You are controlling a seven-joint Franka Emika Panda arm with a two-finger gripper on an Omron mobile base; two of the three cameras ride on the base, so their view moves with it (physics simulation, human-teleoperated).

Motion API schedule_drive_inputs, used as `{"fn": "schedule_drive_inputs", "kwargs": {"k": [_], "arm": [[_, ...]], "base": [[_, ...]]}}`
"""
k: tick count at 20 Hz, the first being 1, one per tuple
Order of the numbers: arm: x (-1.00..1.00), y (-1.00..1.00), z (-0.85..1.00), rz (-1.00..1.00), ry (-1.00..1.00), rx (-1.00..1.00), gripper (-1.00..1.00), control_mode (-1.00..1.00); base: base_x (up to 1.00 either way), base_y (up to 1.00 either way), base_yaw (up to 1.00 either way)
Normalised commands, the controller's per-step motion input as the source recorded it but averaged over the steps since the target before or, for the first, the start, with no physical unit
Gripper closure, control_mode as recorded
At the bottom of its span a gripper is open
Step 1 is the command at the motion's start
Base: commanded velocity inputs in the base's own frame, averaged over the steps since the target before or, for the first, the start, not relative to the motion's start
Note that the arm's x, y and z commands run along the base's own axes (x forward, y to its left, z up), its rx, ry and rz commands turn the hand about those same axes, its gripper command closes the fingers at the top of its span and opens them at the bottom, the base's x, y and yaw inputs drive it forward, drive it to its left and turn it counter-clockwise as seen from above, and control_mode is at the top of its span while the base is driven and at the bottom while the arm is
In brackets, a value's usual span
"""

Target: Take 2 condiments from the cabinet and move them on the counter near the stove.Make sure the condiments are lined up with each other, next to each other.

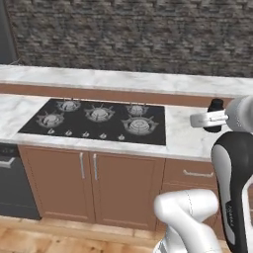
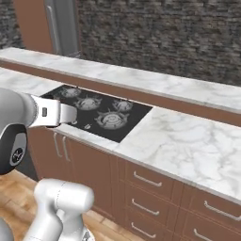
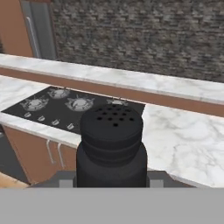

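Fingertips hidden behind shaker (image 3: 111, 146); gripper (image 1: 213, 118) pinches it upright, above counter (image 1: 183, 136) just right of stove (image 1: 96, 120).

Black shaker (image 3: 111, 146) base hidden below frame edge

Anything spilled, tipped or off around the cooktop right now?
Nothing stands out. The black shaker is upright in the tool, carried over the marble counter just right of the stove. No spill shows on the counter, and the lower cupboard doors are shut.
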Motion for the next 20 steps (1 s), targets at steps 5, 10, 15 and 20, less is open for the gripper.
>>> {"fn": "schedule_drive_inputs", "kwargs": {"k": [5,10,15,20], "arm": [[0.00,0.00,0.00,0.00,0.00,0.00,1.00,1.00],[0.00,0.00,0.00,0.00,0.00,0.00,1.00,1.00],[0.00,0.00,0.00,0.00,0.00,0.00,1.00,1.00],[0.00,0.00,0.00,0.00,0.00,0.00,1.00,1.00]], "base": [[0.32,0.38,-0.27],[0.22,0.21,-0.33],[0.41,0.18,-0.34],[0.34,0.46,-0.23]]}}
